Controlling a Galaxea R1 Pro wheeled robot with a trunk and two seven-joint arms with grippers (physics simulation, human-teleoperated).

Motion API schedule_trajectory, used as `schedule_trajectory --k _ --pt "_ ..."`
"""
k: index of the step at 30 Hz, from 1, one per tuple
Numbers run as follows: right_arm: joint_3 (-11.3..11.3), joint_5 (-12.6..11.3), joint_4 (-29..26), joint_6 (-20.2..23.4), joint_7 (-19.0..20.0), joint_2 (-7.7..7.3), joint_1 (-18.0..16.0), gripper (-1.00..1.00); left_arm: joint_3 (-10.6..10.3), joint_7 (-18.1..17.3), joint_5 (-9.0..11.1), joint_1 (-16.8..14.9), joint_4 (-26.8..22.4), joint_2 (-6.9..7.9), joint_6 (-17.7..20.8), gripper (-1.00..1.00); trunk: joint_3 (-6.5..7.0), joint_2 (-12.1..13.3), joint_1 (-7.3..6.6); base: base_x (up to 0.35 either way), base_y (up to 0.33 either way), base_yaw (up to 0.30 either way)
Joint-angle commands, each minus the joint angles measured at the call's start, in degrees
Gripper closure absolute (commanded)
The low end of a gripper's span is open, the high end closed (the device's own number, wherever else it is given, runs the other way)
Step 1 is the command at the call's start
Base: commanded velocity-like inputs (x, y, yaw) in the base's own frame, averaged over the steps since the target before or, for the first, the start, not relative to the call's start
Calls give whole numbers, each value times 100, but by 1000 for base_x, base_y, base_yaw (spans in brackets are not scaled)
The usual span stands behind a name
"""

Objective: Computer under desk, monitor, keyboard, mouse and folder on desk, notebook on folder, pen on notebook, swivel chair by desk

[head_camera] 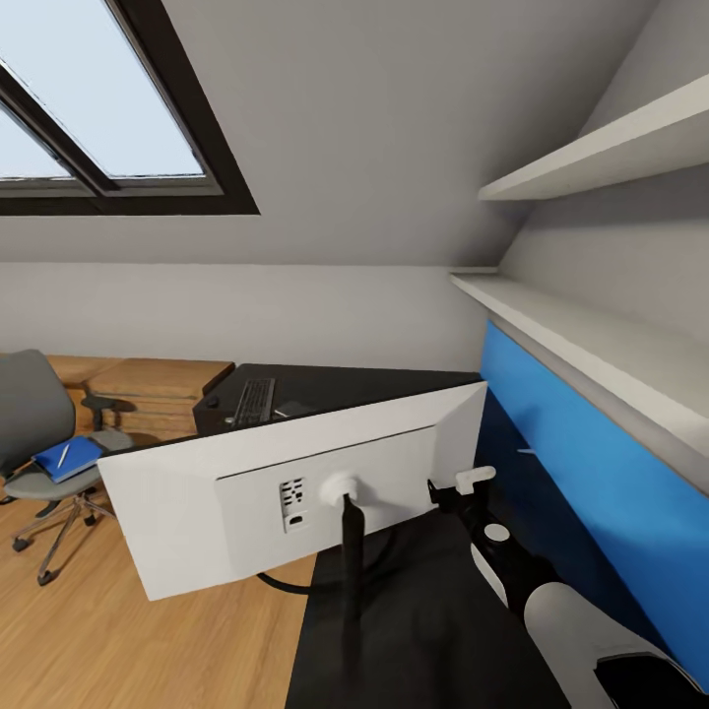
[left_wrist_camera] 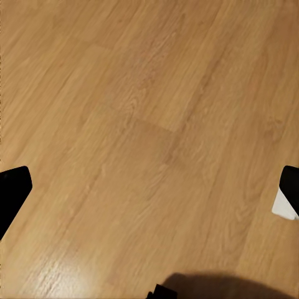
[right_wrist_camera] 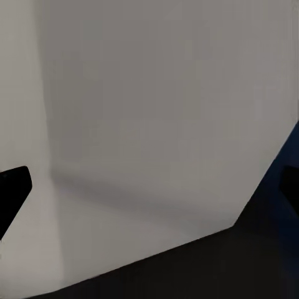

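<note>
While the right gripper (head_camera: 471,484) is hovering just beside the white back of the monitor (head_camera: 246,492), its fingers are standing spread and holding nothing. The monitor is sitting on the desk (head_camera: 423,630), directly ahead of that tool, its long axis running crosswise. The right arm is judged nearer; the left gripper (left_wrist_camera: 149,187) is hanging open over floor.

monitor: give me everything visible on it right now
The monitor shows its white back to the head camera: a wide flat panel with a raised grey-white centre plate, a small port cluster, and a round white hub where a thin black stem joins. A dark cable loops off below it. It stands upright on the desk, turned at an angle, its left part overhanging the floor. The right gripper sits at its right edge; contact can't be confirmed. The right wrist view shows the plain white back up close.
</note>
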Motion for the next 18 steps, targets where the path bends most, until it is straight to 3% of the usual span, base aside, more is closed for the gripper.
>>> schedule_trajectory --k 1,18 --pt "7 46 3 -13 -7 -2 -5 -100 12 -3 50 -4 3 -1 -27 -100 -10 -8 2 11 0 0" --pt "7 46 -5 -13 -8 -2 -5 -100 15 -3 54 -4 -2 2 -38 -100 -10 -8 2 20 0 0"
